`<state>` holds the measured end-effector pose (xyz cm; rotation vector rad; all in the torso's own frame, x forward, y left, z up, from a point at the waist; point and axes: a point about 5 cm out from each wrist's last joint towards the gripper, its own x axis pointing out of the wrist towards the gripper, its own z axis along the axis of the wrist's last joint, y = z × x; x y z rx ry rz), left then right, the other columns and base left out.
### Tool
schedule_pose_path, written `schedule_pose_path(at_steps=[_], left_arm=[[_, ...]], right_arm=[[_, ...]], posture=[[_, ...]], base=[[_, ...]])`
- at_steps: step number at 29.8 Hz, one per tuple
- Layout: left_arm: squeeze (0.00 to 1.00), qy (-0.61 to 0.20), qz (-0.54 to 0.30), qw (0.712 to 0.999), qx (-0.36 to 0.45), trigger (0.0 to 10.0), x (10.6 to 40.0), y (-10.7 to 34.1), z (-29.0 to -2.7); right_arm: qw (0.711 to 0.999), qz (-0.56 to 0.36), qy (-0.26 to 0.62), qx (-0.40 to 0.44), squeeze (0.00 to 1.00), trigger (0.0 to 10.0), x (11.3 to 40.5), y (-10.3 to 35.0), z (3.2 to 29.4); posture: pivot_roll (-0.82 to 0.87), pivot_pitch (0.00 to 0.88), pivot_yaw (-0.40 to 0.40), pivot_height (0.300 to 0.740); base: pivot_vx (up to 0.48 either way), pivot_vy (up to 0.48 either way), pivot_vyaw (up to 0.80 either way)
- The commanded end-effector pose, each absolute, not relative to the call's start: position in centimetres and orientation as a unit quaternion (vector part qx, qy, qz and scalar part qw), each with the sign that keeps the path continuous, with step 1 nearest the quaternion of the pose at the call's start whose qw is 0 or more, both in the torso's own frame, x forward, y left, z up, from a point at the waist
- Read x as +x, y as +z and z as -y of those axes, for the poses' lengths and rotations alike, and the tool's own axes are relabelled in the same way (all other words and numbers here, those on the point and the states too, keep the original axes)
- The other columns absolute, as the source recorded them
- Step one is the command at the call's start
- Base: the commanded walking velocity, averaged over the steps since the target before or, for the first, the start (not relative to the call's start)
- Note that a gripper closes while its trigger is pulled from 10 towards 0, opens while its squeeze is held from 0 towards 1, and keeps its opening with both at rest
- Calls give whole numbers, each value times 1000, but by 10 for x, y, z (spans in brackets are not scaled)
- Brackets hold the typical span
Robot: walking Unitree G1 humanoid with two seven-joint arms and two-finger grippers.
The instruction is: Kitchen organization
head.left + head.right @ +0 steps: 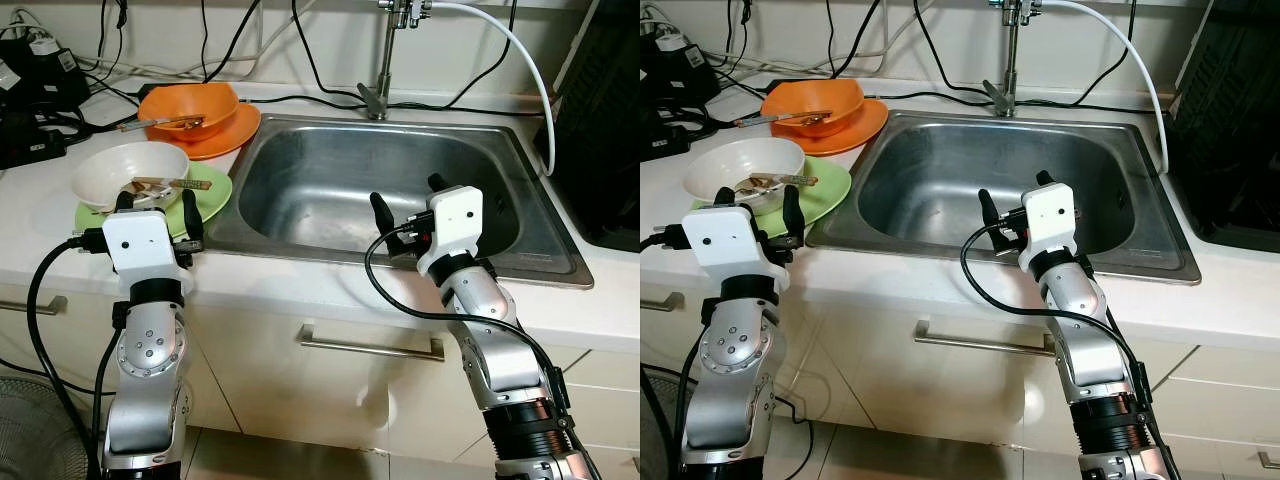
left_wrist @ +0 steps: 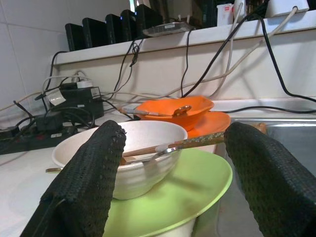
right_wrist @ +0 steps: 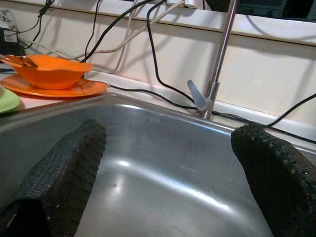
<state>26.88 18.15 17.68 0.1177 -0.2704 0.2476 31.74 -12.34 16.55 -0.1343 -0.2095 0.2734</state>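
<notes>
Left of frame: white bowl [image 1: 128, 170] with chopsticks [image 1: 172, 184] on green plate [image 1: 205, 198]; orange bowl [image 1: 190, 108] behind. Sink [image 1: 330, 190] bare. Both pincers, left [image 1: 156, 213] and right [image 1: 408, 205], released.

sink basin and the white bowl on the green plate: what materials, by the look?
Sink: brushed stainless steel, going by the grey metallic sheen and soft streaked reflections. White bowl: matte, thick-rimmed, probably melamine or plastic, though ceramic can't be ruled out. Green plate: smooth, slightly glossy, likely plastic too.
</notes>
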Motion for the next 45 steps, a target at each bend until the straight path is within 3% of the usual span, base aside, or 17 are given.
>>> schedule_pose_path(at_steps=[1,11,12,13,45], left_arm=[[0,127,130,981,61,10000,270,176,-182],[0,127,130,981,61,10000,270,176,-182],[0,126,130,982,61,10000,270,176,-182],[0,124,135,981,64,10000,270,177,-181],[0,117,140,981,72,10000,269,178,-179]], right_arm=[[983,103,134,-65,0,10000,319,168,125],[983,103,134,-65,0,10000,319,168,125],[983,101,134,-72,0,10000,319,167,125],[982,103,139,-69,0,10000,318,166,123],[982,104,146,-63,0,10000,314,163,121]], posture=[[-49,0,39,740],[-49,0,39,740],[0,0,0,740],[-45,0,39,740],[-46,0,46,740]], base=[[0,0,0],[0,0,0],[0,0,0],[0,0,0],[0,0,0]])
